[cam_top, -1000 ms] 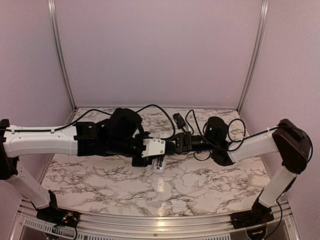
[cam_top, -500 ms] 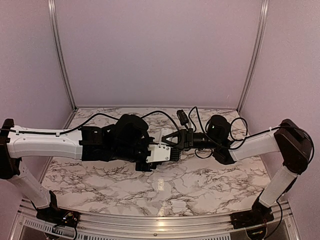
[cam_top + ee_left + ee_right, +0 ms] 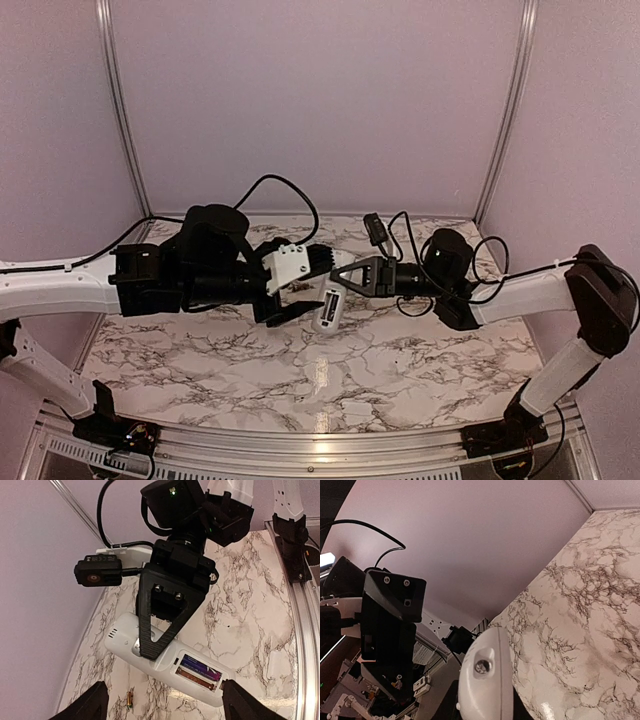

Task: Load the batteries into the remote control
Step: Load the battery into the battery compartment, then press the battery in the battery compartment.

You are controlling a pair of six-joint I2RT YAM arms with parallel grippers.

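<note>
I find the right end effector (image 3: 340, 282) clamped on the remote control (image 3: 326, 308), held over the worktop (image 3: 400, 360). Two batteries (image 3: 200, 672) sit in its back. The left end effector (image 3: 303, 285) stands wide open and empty beside it.

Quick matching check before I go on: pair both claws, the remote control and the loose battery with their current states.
Things:
1. left claw
2. right claw
3. remote control
4. loose battery

States:
A. lying on the table
B. open, holding nothing
C. compartment uncovered, two batteries inside
D. shut on the remote control

Pairs: 1-B, 2-D, 3-C, 4-A
</note>
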